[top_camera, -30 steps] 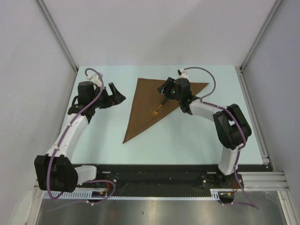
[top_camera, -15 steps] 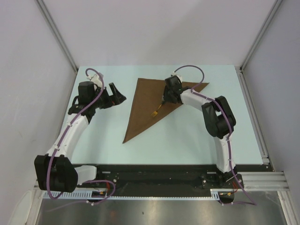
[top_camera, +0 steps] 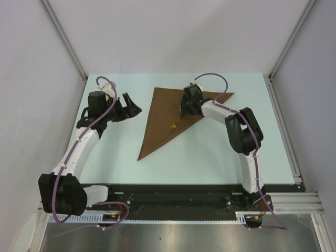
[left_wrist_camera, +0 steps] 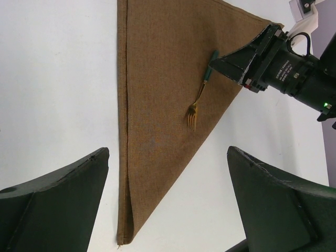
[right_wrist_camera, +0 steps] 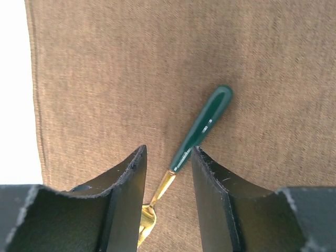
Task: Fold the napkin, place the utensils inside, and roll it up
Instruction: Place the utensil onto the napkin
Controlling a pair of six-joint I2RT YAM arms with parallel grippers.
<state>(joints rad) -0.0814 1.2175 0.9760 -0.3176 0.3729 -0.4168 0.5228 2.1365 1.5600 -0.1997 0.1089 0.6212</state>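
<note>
The brown napkin (top_camera: 160, 113) lies flat on the table, folded into a triangle; it also shows in the left wrist view (left_wrist_camera: 157, 89) and fills the right wrist view (right_wrist_camera: 105, 79). The fork (top_camera: 176, 123), dark green handle and gold tines, lies on the napkin (left_wrist_camera: 197, 102). My right gripper (top_camera: 184, 111) hovers low over it, open, its jaws on either side of the handle's lower end (right_wrist_camera: 202, 126); the right finger (right_wrist_camera: 210, 178) is at or near the handle. My left gripper (top_camera: 132, 106) is open and empty to the left of the napkin, above bare table (left_wrist_camera: 168, 152).
The pale blue table (top_camera: 220, 152) has grey walls on the left, back and right. A metal rail (top_camera: 286, 131) runs along the right edge. The arm bases sit on the black strip (top_camera: 168, 197) at the near edge.
My right wrist has shifted slightly left over the napkin and its elbow has swung inward. The fork and napkin have not moved. The left arm is still.
</note>
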